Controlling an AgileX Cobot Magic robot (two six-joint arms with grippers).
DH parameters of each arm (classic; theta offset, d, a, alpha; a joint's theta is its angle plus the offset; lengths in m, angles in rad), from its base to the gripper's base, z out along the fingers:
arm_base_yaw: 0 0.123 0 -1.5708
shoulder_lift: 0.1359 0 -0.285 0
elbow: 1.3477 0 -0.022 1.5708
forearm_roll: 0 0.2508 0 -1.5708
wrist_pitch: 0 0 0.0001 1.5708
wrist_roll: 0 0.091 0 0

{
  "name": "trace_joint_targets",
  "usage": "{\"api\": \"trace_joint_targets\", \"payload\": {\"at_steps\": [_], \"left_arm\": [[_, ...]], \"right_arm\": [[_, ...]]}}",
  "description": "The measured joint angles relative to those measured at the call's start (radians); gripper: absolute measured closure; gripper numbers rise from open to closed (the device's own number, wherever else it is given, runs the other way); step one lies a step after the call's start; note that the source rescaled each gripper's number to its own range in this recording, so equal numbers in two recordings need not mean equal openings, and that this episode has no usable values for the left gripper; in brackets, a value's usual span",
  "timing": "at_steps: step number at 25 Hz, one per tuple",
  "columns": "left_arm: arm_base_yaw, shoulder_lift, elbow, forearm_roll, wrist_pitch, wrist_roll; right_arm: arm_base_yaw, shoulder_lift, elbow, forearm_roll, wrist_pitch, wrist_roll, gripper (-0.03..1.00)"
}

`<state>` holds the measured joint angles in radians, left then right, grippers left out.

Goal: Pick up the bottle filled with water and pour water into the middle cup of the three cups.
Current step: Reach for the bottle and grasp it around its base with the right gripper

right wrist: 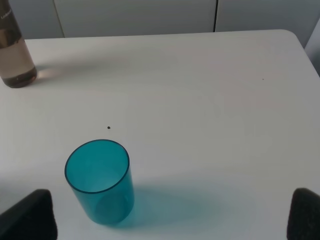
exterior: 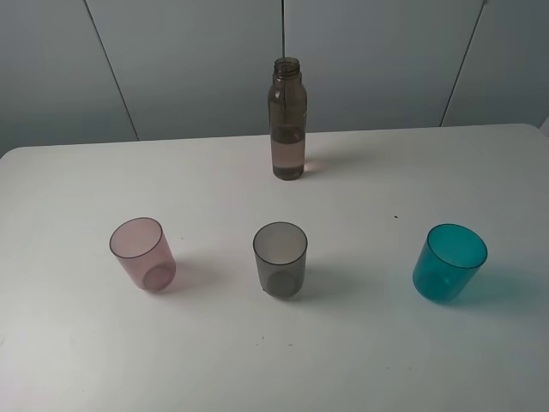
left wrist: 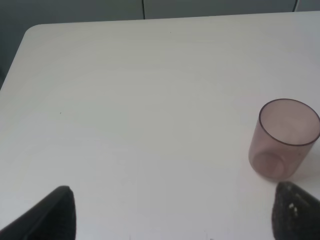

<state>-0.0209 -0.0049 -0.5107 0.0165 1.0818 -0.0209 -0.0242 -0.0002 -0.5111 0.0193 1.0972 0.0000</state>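
My left claw [left wrist: 170,217] stands wide, gripping nothing, over the table [exterior: 360,352] just beside the pink cup [exterior: 143,254], which is upright. Next, the middle cup [exterior: 280,259], smoky grey and upright, stands well apart from both neighbours. The bottle [exterior: 287,120] stands upright behind it near the table's far edge, neck open, partly filled with water. The teal cup [exterior: 449,263] is upright on the right. My right claw [right wrist: 167,217] is likewise wide and unloaded, near the teal cup.
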Motion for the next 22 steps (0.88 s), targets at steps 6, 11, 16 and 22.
{"api": "trace_joint_targets", "payload": {"at_steps": [6, 11, 16, 22], "left_arm": [[0.000, 0.000, 0.000, 0.000, 0.000, 0.000], [0.000, 0.000, 0.000, 0.000, 0.000, 0.000], [0.000, 0.000, 0.000, 0.000, 0.000, 0.000], [0.000, 0.000, 0.000, 0.000, 0.000, 0.000]], "right_arm": [[0.000, 0.000, 0.000, 0.000, 0.000, 0.000, -0.03], [0.000, 0.000, 0.000, 0.000, 0.000, 0.000, -0.03], [0.000, 0.000, 0.000, 0.000, 0.000, 0.000, -0.03], [0.000, 0.000, 0.000, 0.000, 0.000, 0.000, -0.03]]}}
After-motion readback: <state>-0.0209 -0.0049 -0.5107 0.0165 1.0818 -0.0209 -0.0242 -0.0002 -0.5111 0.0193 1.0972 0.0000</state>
